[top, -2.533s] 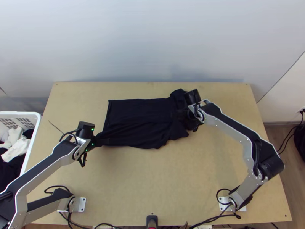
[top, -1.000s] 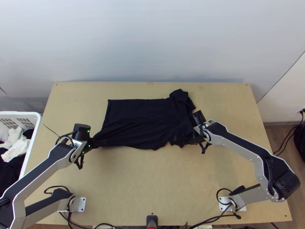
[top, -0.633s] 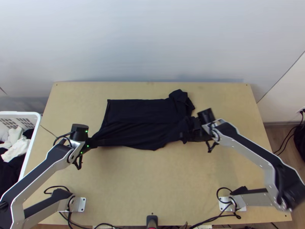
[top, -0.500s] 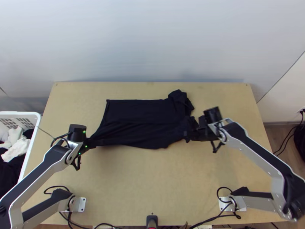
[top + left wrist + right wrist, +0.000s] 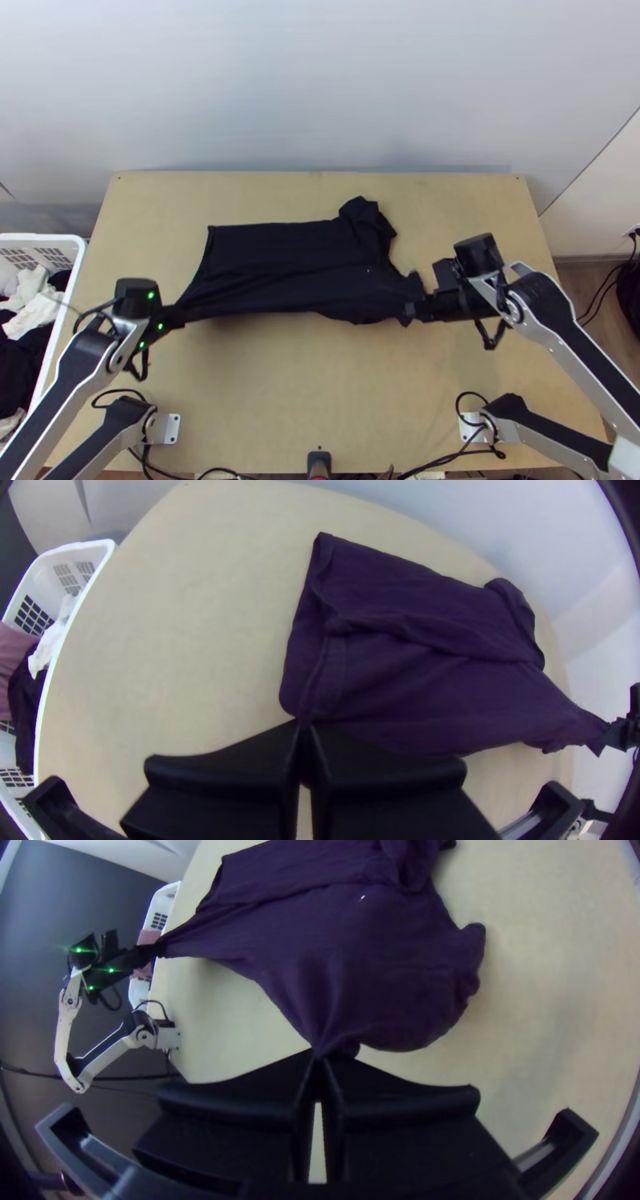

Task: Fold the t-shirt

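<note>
Left hand (image 5: 178, 314) and right hand (image 5: 414, 310) are closed on the dark t-shirt (image 5: 288, 260).
Its nearer side is stretched between them, its farther side laid on the bench (image 5: 312, 392), beside which clothes (image 5: 34, 310) are held in a white basket (image 5: 78, 250).

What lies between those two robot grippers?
The dark t-shirt: it spans from the left gripper to the right gripper, each shut on a bit of its cloth. The top view shows this.
</note>
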